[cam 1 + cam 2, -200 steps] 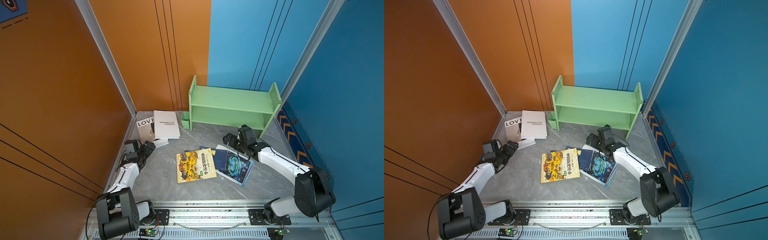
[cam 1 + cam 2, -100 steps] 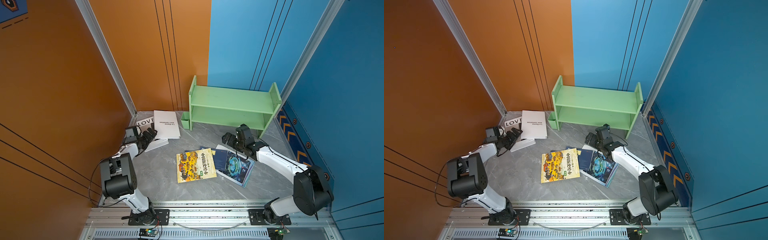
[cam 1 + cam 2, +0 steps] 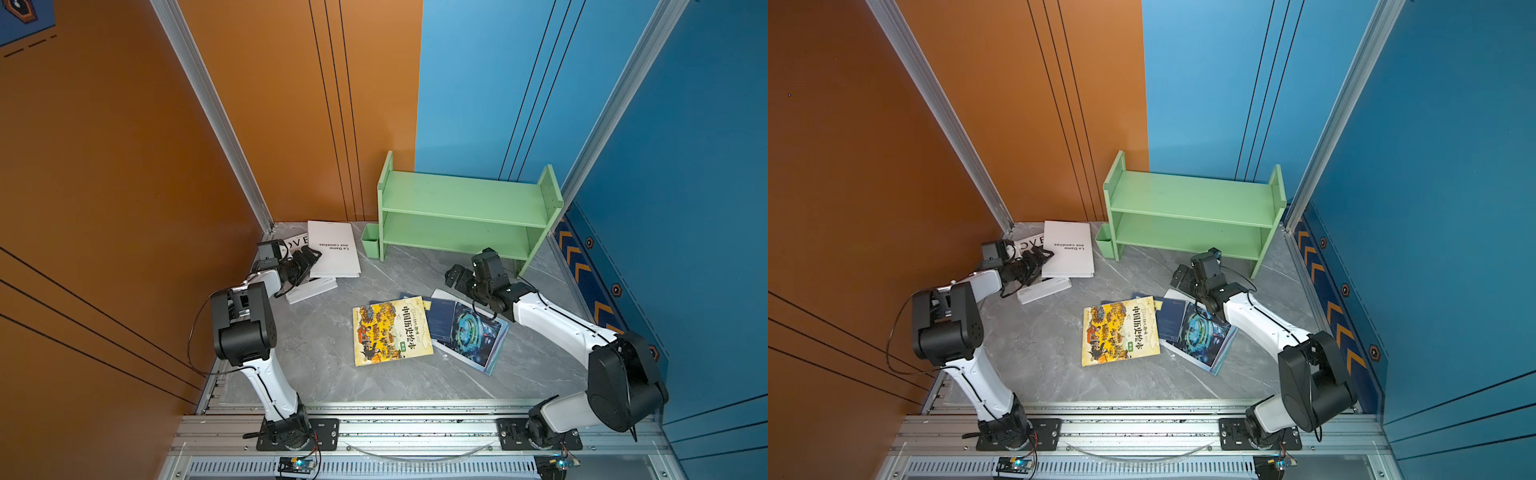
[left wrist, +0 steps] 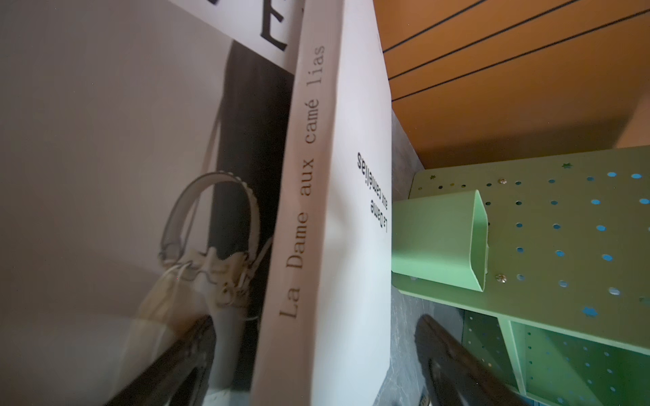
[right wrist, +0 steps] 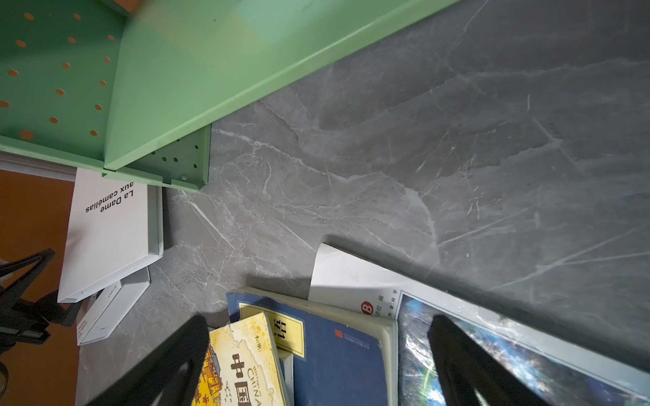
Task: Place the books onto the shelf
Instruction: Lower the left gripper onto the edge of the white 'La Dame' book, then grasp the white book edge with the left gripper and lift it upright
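Both grippers gape wide: the left gripper (image 3: 311, 259) straddles the spine of the white Camélias book (image 3: 334, 253) (lying on the LOVER book (image 3: 298, 241)), the right gripper (image 3: 459, 279) hovers near the navy book (image 3: 442, 320); the shelf (image 3: 461, 199) stands just behind.

Thick white book (image 4: 306, 211), "La Dame aux camélias" on the spine, lies on top of a photo-cover book (image 4: 105, 140) with a big "E". The end effector (image 4: 314, 323) straddles the white one, dark fingers (image 4: 176, 365) spread wide, a gap showing on each side. Right next to it is the shelf (image 4: 562, 228), holey end panel and green cup (image 4: 439, 242), on the grey counter (image 4: 401, 168).
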{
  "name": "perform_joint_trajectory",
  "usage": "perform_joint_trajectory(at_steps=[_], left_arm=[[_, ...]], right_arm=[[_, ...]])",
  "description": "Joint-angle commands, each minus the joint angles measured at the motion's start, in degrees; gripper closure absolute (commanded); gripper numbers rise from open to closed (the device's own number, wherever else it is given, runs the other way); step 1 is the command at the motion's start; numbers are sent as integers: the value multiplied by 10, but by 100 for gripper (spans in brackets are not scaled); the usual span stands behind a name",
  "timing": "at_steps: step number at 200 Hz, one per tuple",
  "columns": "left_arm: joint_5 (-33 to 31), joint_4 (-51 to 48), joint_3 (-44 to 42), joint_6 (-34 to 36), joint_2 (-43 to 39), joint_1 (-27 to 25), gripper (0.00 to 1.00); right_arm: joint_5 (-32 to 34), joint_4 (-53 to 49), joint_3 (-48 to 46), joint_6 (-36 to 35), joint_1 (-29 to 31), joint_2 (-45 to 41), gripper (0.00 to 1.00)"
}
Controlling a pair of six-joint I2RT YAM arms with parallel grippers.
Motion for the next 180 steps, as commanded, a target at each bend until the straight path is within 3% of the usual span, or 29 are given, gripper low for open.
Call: perform_joint_trajectory(at_steps=[1,32,58,94,136,180], left_arm=[[10,-53,38,37,25,-13,12],[2,-87,65,58,48,-24,28],[12,-79,69,46,64,-25,45],[40,-56,70,25,78,-24,62],[79,15,52,-20,71,-26,68],[90,39,54,-35,73,-43,55]], right_arm=[[20,-24,13,8,-1,-13,0],[25,-29,13,5,-2,-14,0],[23,-29,13,7,-3,-12,0],[24,-32,11,5,-4,-14,0],[25,-32,3,6,-6,-22,0],[27,-32,-13,9,-10,-39,0]])
